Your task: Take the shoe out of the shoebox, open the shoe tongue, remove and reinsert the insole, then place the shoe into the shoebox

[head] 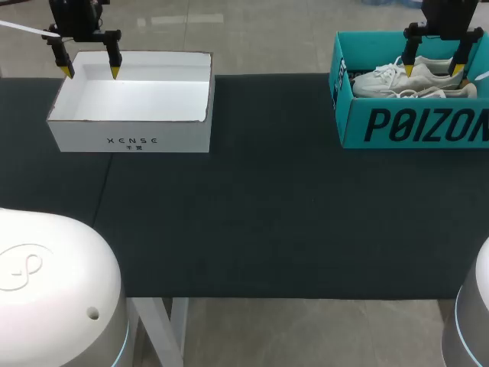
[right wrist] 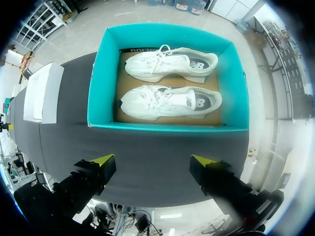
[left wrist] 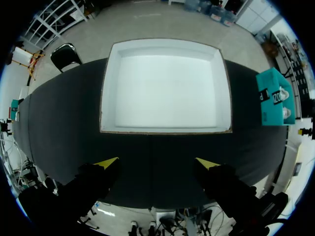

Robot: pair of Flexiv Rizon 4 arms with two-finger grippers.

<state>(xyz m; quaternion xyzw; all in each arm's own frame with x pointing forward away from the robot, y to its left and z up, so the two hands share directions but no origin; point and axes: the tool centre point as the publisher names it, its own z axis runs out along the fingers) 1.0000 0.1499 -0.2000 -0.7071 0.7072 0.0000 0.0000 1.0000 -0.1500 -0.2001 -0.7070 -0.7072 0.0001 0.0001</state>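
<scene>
1. Your teal shoebox [head: 412, 122] stands open on the dark table [head: 267, 214].
2. Inside the shoebox two white shoes lie side by side. The nearer shoe [right wrist: 170, 101] is by the wall closest to your right arm, and the farther shoe [right wrist: 172, 64] is just behind it.
3. Your right gripper [head: 434, 69] hangs above the shoebox with its fingers spread apart, touching nothing.
4. A white box [head: 130, 138] sits well apart from the shoebox, on the side the shoes' toes point toward.
5. Your left gripper [head: 92, 73] hovers over that white box, far from the shoebox, fingers apart and holding nothing.
</scene>
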